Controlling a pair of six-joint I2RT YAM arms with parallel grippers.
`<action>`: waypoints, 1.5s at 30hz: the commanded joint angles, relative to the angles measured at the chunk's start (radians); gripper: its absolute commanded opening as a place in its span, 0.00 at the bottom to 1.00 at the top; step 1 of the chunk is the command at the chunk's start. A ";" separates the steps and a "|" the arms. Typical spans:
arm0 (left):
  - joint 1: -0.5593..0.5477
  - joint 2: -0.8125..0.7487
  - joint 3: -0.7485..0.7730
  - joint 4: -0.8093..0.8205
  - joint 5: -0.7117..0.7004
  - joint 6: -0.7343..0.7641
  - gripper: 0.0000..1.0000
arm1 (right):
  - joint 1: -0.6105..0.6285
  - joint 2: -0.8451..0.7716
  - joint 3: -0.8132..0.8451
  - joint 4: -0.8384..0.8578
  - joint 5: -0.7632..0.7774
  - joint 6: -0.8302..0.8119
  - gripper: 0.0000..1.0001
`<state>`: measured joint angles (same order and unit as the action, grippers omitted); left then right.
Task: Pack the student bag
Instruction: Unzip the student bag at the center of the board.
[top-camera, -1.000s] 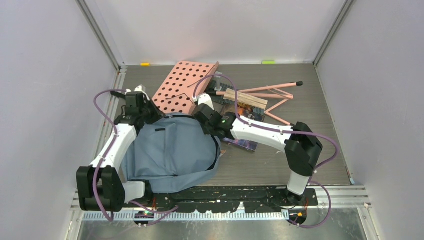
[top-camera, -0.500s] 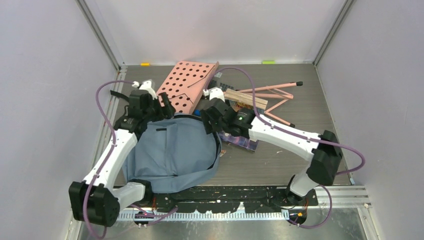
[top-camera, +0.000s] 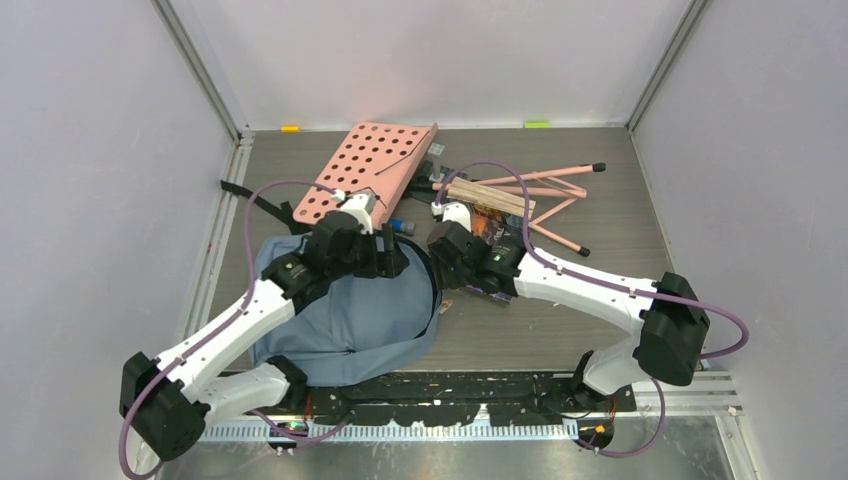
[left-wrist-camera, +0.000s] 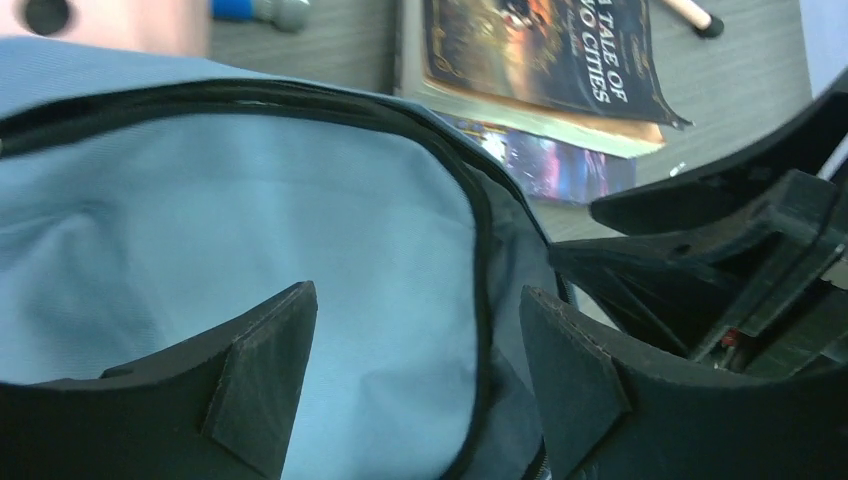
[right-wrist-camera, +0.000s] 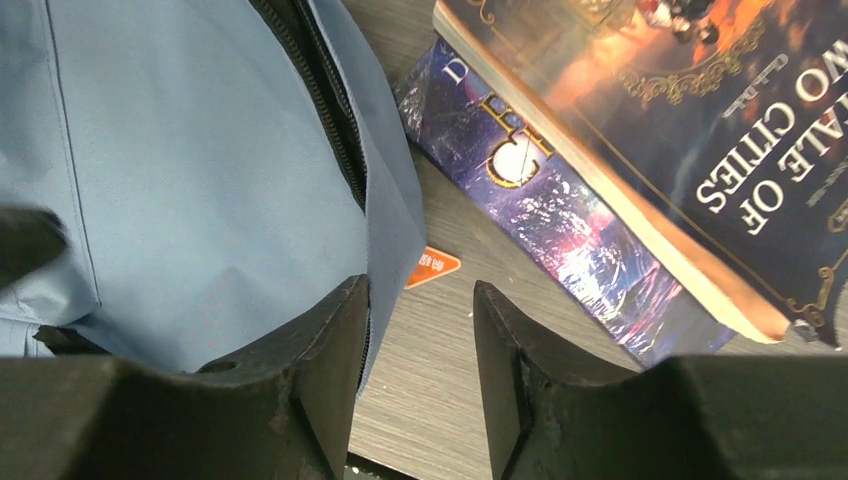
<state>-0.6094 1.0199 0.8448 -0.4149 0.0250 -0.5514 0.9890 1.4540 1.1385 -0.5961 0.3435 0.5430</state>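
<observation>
L arm reaches fwd from near-left base, elbow bent, wrist over far rim of student bag (top-camera: 340, 310). left gripper (left-wrist-camera: 415, 300) jaws spread wide over the black zipper edge, nothing pinched. R arm stretches left across table (top-camera: 560, 330), forearm low. right gripper (right-wrist-camera: 420, 295) sits at bag's right edge beside stacked books (right-wrist-camera: 600, 170), jaws partly apart, empty. Bag lies near-left on table, pink board (top-camera: 365, 170) just behind.
</observation>
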 joint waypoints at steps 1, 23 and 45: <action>-0.078 0.043 -0.014 0.131 -0.042 -0.108 0.76 | 0.000 -0.003 -0.028 0.071 -0.015 0.063 0.44; -0.107 0.242 -0.082 0.369 -0.163 -0.238 0.70 | 0.001 -0.025 -0.111 0.136 -0.016 0.105 0.22; -0.107 0.345 -0.059 0.454 -0.139 -0.241 0.60 | 0.000 -0.008 -0.111 0.154 -0.040 0.109 0.21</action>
<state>-0.7136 1.3392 0.7525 -0.0528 -0.1211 -0.7887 0.9890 1.4536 1.0298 -0.4759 0.3073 0.6353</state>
